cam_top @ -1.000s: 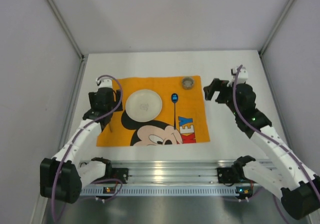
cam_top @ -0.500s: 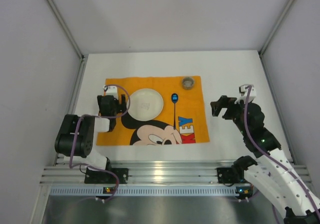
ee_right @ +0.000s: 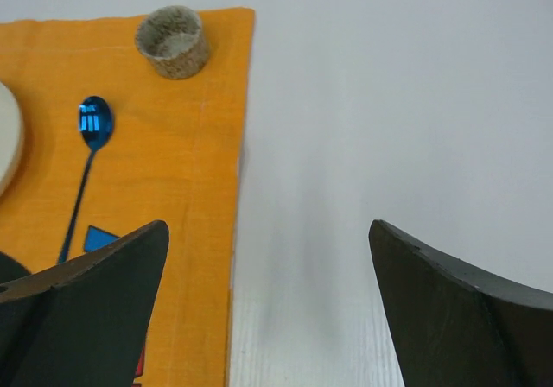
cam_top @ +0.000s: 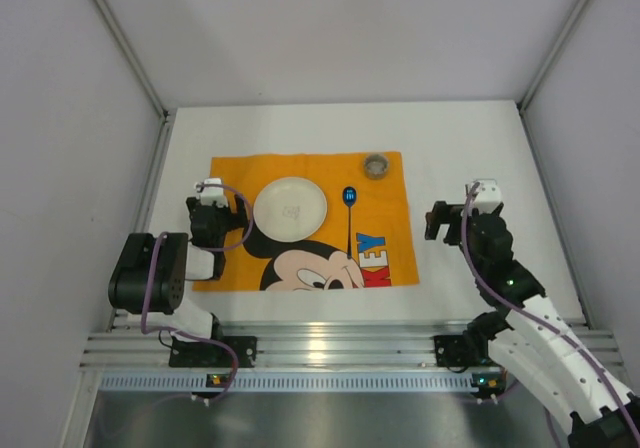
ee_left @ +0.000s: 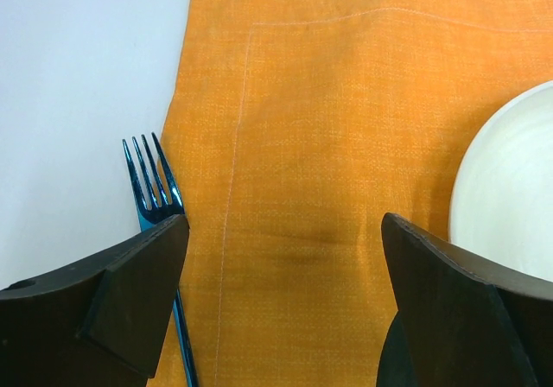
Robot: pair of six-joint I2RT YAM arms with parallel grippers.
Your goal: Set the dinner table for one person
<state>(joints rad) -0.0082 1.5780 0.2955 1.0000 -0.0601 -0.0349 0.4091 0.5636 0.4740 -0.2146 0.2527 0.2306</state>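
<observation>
The white dinner table (cam_top: 470, 148) carries an orange Mickey Mouse mat (cam_top: 385, 243). On the mat lie a white plate (cam_top: 289, 208), a blue spoon (cam_top: 349, 208) to its right and a small round cup (cam_top: 376, 165) at the far right corner. My left gripper (cam_top: 212, 216) is open and empty over the mat's left edge. The left wrist view shows the gripper (ee_left: 285, 223), a blue fork (ee_left: 154, 188) lying along that edge beside the left finger, and the plate (ee_left: 510, 197). My right gripper (cam_top: 440, 218) (ee_right: 269, 225) is open and empty over bare table right of the mat, with the spoon (ee_right: 93, 121) and cup (ee_right: 173, 41) ahead.
A ribbed aluminium rail (cam_top: 320, 343) runs along the near edge, with both arm bases on it. Grey walls enclose the table at the left, right and back. Bare tabletop (ee_right: 389, 102) lies right of the mat.
The right arm has drawn back toward the near edge. The left arm has folded in over the mat's left edge. The right gripper has moved nearer and lower. The objects on the mat have not moved.
</observation>
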